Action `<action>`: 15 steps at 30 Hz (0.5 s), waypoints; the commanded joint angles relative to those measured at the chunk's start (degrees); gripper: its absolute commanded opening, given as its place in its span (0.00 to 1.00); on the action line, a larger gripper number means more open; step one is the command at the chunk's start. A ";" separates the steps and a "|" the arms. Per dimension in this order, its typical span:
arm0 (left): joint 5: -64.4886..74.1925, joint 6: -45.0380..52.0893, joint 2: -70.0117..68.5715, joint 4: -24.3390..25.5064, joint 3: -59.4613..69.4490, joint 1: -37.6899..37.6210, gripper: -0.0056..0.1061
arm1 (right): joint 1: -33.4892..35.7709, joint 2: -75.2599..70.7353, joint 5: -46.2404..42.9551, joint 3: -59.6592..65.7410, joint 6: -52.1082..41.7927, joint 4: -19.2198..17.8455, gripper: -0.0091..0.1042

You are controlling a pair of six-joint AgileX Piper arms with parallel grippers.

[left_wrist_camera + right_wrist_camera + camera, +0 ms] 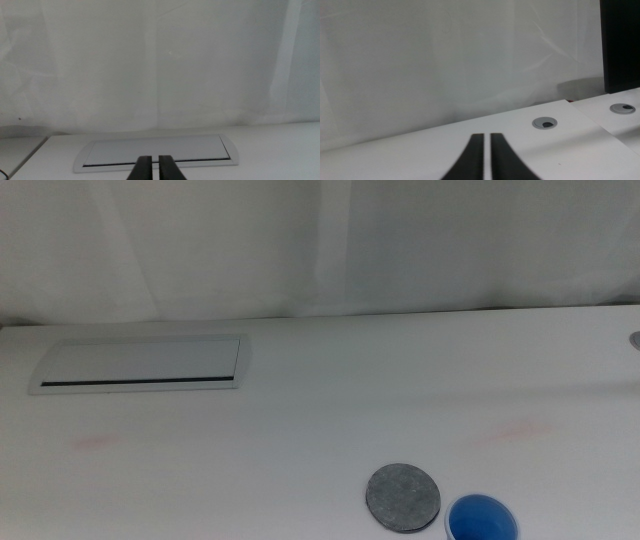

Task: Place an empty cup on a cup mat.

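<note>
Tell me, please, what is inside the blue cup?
The cup looks empty: only its blue inner wall and bottom show. The picture's lower edge cuts off its near side. It stands beside the cup mat, not on it.

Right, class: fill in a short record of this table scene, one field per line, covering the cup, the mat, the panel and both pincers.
cup: blue, upright, empty, on the table at the near edge
mat: grey round disc, bare, just left of the cup
cup on mat: no
panel: white rectangle, far left of table
left pincer: jaws nearly together, holds nothing, facing the panel
right pincer: jaws nearly together, holds nothing
</note>
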 commanded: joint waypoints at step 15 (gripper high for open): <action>-0.54 -0.25 -0.35 -0.12 2.27 0.21 0.02 | 0.15 -2.03 -6.90 2.07 1.83 4.60 0.99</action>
